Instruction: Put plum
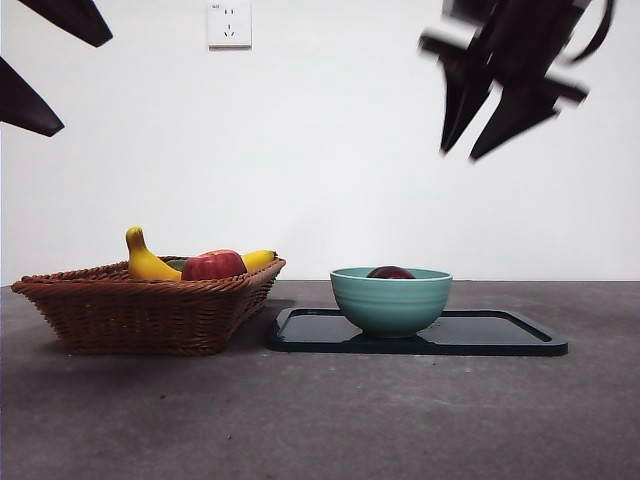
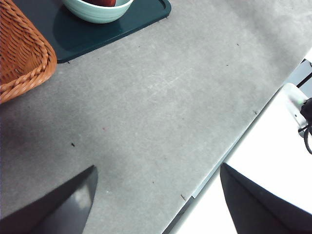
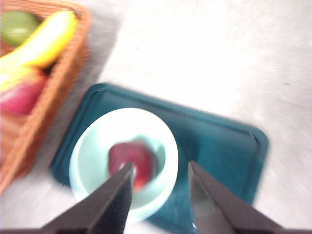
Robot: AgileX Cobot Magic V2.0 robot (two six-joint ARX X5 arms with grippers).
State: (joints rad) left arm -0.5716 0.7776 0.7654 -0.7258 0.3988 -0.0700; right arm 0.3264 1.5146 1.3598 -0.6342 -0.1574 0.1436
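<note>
1. The desk is nearest; on its tray stands the bowl, holding the plum.
2. The right gripper, jaws apart and empty, should draw back to the right, already clear of the bowl.
3. The left gripper waits with wide jaws.

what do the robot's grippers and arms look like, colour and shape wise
Both grippers are black. The left gripper has two flat, matte, wedge-shaped jaws tapering to blunt points. The right gripper has the same dark pointed blades with a slight sheen. In the front view the right gripper shows as a blurred black angular body with two tapered prongs and a curved dark cable beside it. No markings are visible.
</note>
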